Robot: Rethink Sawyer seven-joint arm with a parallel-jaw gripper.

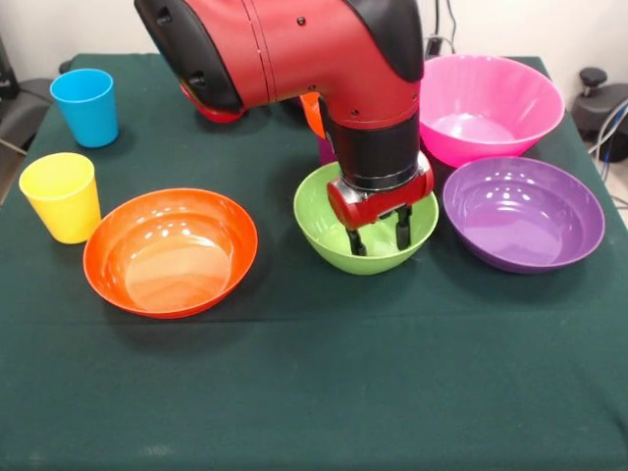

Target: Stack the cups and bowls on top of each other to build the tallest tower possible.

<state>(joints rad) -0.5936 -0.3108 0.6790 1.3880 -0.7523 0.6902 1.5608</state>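
My gripper point(379, 235) reaches down into the green bowl point(319, 221) at the table's middle. Its two dark fingers point(355, 240) stand apart over the bowl's near inner wall, open, with nothing held. A wide orange bowl point(170, 251) lies to the left, a purple bowl point(523, 211) to the right, and a large pink bowl point(486, 108) behind that. The yellow cup point(62, 194) and blue cup point(84, 106) stand upright at the far left. An orange cup sits stacked on a purple one, partly hidden behind the arm. No taller tower is in view.
The red arm hides part of the back of the table. Slivers of an orange thing point(312, 113), a purple thing point(326, 149) and a red thing point(211, 110) peek out from behind it. The green cloth point(314, 392) covers the table.
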